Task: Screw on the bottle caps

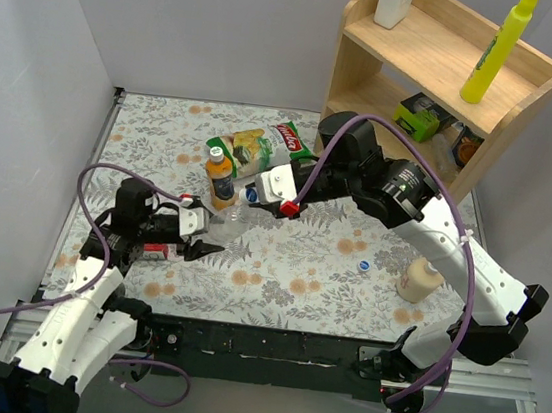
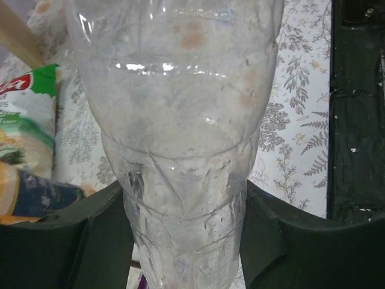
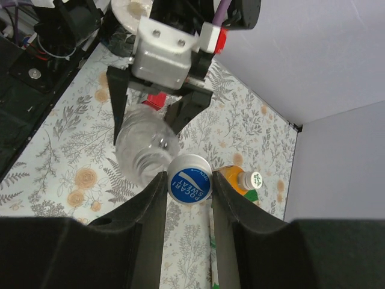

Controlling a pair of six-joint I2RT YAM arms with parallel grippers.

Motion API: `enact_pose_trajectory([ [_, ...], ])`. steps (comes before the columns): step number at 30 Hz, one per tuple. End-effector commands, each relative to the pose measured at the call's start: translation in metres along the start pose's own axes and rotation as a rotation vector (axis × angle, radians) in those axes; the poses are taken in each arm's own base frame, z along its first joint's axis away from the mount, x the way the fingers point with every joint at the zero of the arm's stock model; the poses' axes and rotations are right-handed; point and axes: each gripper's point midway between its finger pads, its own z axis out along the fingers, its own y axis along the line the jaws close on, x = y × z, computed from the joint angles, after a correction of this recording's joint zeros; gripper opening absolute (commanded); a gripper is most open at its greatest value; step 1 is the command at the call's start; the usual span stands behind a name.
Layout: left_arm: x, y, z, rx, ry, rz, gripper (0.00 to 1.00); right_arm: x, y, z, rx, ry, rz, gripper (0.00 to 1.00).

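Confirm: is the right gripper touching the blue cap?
Touching. The right wrist view shows the blue cap pinched between both fingers of the right gripper, with no gap on either side.

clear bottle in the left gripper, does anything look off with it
Yes: the clear bottle is creased and dented where the left gripper squeezes it, so its wall looks wrinkled there. No spill shows.
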Motion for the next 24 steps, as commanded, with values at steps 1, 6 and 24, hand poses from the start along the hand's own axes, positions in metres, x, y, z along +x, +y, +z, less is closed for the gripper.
enact_pose_trajectory([
  [1, -0.020, 0.013, 0.018, -0.047, 0.000, -0.020, 0.00, -0.023, -0.013, -0.013, 0.054, -0.031, -0.046, 0.12],
  [6, -0.021, 0.014, 0.026, -0.057, 0.000, -0.016, 0.00, -0.017, 0.002, -0.017, 0.000, -0.006, -0.038, 0.11],
  [24, -0.018, 0.005, 0.022, -0.049, 0.000, 0.062, 0.00, 0.004, 0.024, -0.021, -0.062, 0.037, -0.011, 0.09],
])
